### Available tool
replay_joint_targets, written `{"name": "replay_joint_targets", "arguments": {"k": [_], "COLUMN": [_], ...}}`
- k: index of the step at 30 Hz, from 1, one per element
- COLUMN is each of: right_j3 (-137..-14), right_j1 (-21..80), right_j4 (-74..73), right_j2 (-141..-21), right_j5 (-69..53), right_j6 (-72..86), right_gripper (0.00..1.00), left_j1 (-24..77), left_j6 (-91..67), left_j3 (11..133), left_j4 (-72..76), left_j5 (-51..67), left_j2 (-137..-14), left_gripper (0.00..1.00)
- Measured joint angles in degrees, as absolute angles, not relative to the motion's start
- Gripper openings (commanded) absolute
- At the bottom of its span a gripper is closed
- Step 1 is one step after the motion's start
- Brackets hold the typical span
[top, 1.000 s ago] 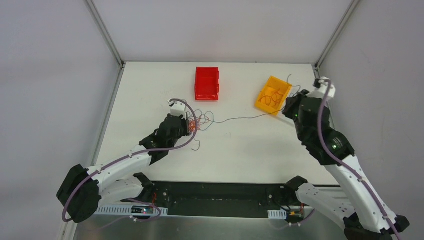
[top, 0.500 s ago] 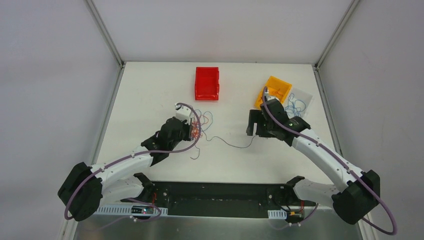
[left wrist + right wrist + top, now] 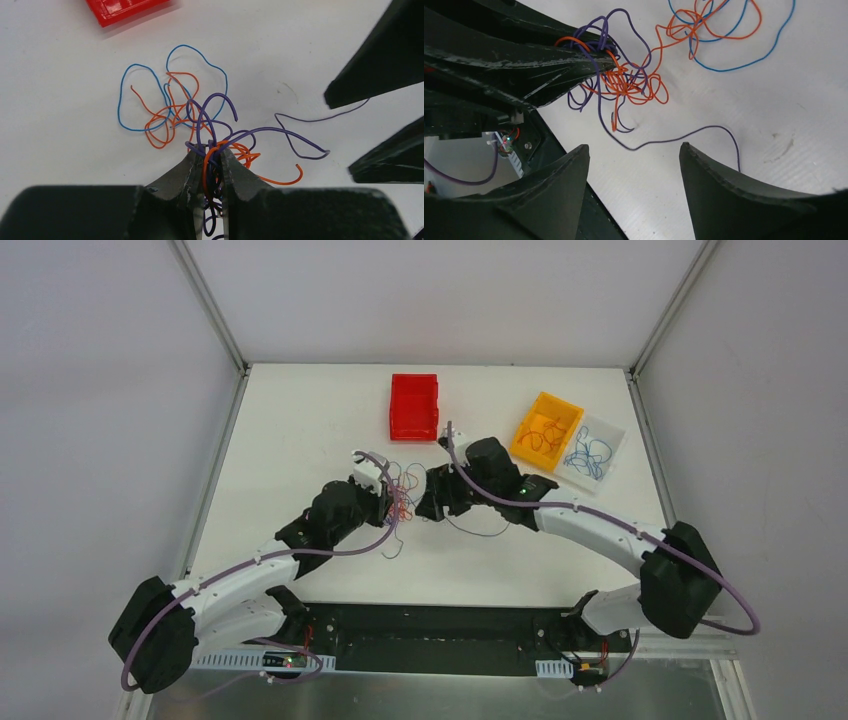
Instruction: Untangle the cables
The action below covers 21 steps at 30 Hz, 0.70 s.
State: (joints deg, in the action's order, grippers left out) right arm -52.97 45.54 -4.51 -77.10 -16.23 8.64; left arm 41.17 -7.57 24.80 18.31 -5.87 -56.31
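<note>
A tangle of orange, purple and blue cables lies on the white table left of centre. My left gripper is shut on the cable tangle, with purple and orange strands pinched between its fingers. Blue loops spread out beyond it on the table. One purple cable trails slack from the tangle across the table. My right gripper hangs open just above that purple cable, close to the left gripper. Nothing sits between the right fingers. From above, the right gripper is right of the tangle.
A red bin stands behind the tangle. At the back right, a yellow bin holds orange cables and a clear bin beside it holds blue ones. The two arms nearly meet at the table's middle.
The right arm swung from the bins at the back right over to the tangle, and its gripper opened. The purple cable, earlier stretched taut, now lies slack. The left gripper stayed shut.
</note>
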Motion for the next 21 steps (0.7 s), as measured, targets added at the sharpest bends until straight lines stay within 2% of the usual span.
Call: {"name": "replay_joint_targets", "arguments": {"k": [5, 6, 8, 10, 12, 16, 21], "right_j3": [-54.68, -55.09, -55.64, -55.72, -55.72, -55.53, -55.27], "right_j1": [47.48, 47.66, 47.99, 48.25, 48.29, 48.31, 48.38], "right_j4": [-0.38, 0.03, 1.19, 2.48, 3.64, 4.23, 2.79], "right_j2": [-84.4, -85.36, -86.63, -86.85, -86.85, -85.41, -77.08], "right_j5": [-16.91, -16.95, -17.02, -17.04, -17.02, -16.27, -14.61], "right_j6": [6.0, 5.69, 5.23, 5.02, 4.89, 5.45, 5.48], "right_gripper": [0.54, 0.49, 0.28, 0.12, 0.01, 0.0, 0.0], "left_j1": [41.17, 41.17, 41.17, 41.17, 41.17, 41.17, 41.17], "left_j6": [-6.85, -6.76, -6.7, -6.61, -6.57, -6.59, -7.46], "left_j3": [24.45, 24.43, 24.43, 24.43, 24.43, 24.43, 25.91], "left_j4": [18.87, 19.03, 19.11, 19.14, 19.14, 19.11, 17.04], "left_j5": [-4.14, -3.92, -3.57, -3.46, -3.49, -4.93, -13.3], "left_j2": [-55.42, -55.35, -55.31, -55.31, -55.31, -55.7, -59.77], "left_gripper": [0.16, 0.16, 0.17, 0.18, 0.21, 0.34, 0.34]}}
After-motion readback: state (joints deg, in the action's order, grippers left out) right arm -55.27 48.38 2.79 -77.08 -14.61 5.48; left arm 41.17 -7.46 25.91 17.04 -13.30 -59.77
